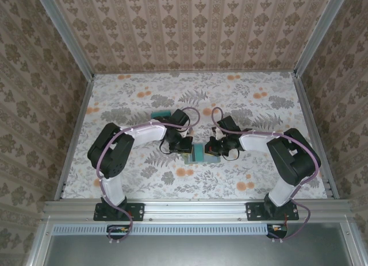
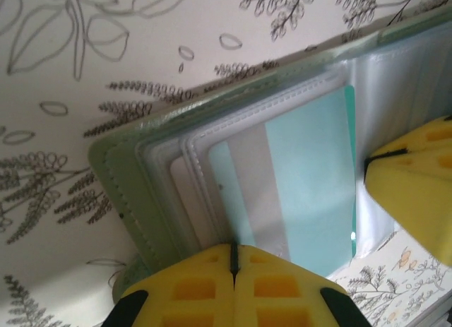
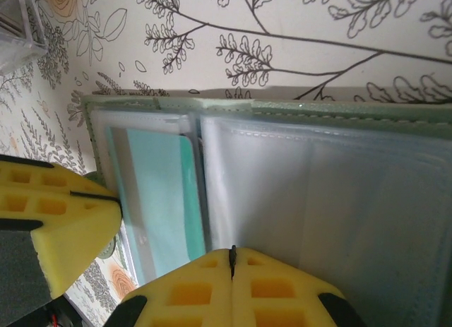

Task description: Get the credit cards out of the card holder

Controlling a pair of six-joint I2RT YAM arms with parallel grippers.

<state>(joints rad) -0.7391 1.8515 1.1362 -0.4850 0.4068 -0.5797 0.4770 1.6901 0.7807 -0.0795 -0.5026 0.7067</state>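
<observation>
A white table top (image 1: 241,99) with grey leaves and orange flowers is spreading under the left gripper (image 2: 233,251) and right gripper (image 3: 232,253); beige damask walls (image 1: 190,30) are rising beyond them and beside them.

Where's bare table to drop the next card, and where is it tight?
Free: the far strip along the back wall; the near strip between the holder and the base rail. Crowded: the centre, where the left claw and right claw close on the holder, and behind the left arm by the teal stack.
</observation>
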